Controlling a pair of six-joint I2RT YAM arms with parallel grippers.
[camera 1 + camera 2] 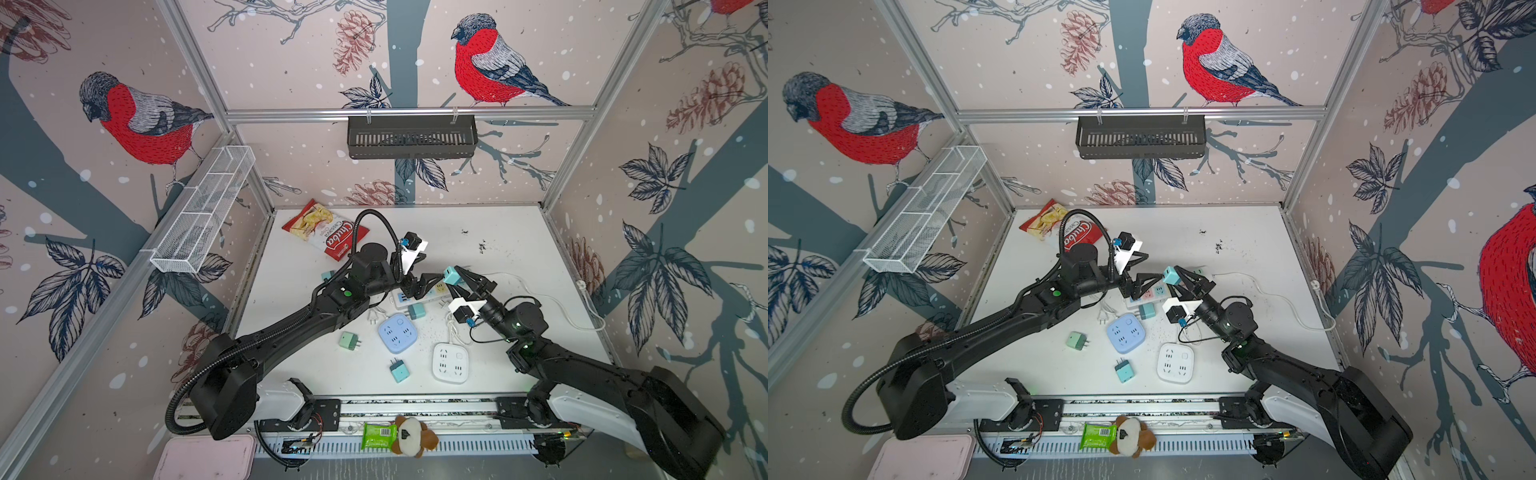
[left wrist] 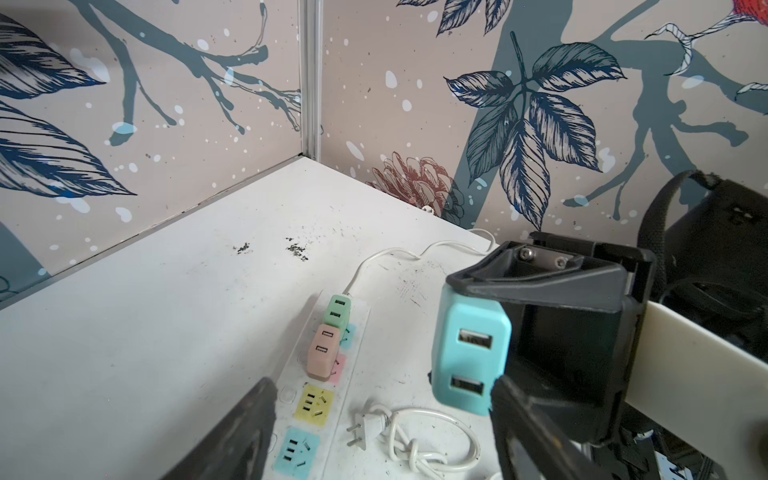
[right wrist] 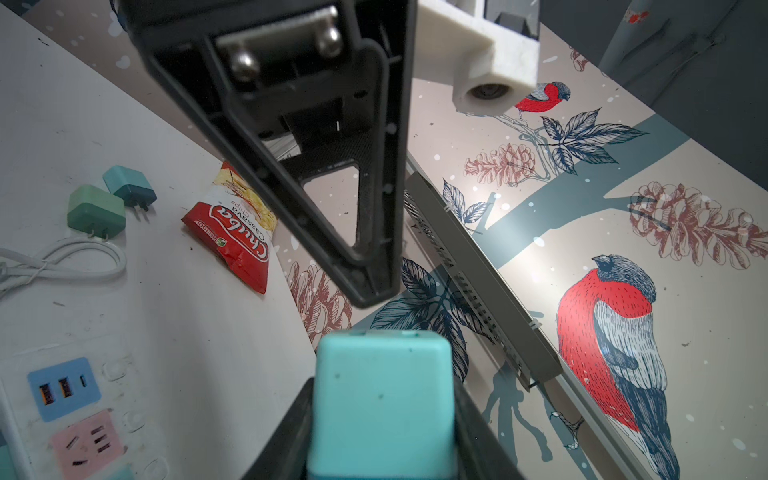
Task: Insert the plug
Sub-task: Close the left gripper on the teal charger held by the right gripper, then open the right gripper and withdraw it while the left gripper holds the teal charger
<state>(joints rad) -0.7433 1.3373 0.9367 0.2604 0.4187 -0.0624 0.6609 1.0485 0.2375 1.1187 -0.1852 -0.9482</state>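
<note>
On the white table (image 1: 519, 249) there are three power strips: a long strip (image 2: 360, 322) with coloured sockets, a blue square strip (image 1: 397, 332) and a white square strip (image 1: 451, 361). Of the small cube plugs, one is in the air and the others are lying or seated. The teal plug (image 1: 450, 274) is lifted above the long strip, and the right gripper (image 1: 458, 277) is clenched on its two sides. The left gripper (image 1: 432, 281) is released, with its jaws standing wide. One of its fingers is close to the teal plug, but I cannot tell if it touches. Both top views show four loose plugs on the table: a green plug (image 1: 348, 341), a turquoise plug (image 1: 400, 370), a third plug (image 1: 414, 311) at the long strip and a fourth plug (image 1: 328, 276) at the edge of the left arm (image 1: 291, 328). A red chips bag (image 1: 326, 232) lies near the back wall, and a white coiled cable (image 2: 409, 454) with a two-pin end lies next to the long strip. In the top views the left arm and both grippers cover much of the long strip. The left wrist view shows that part: a mint plug (image 2: 337, 309) and a pink plug (image 2: 322, 353) seated side by side, then a free yellow socket (image 2: 313, 401) and a blue socket (image 2: 295, 451). The right wrist view shows a pair of plugs (image 3: 112, 199) together near the chips bag, where the top views show only one.
</note>
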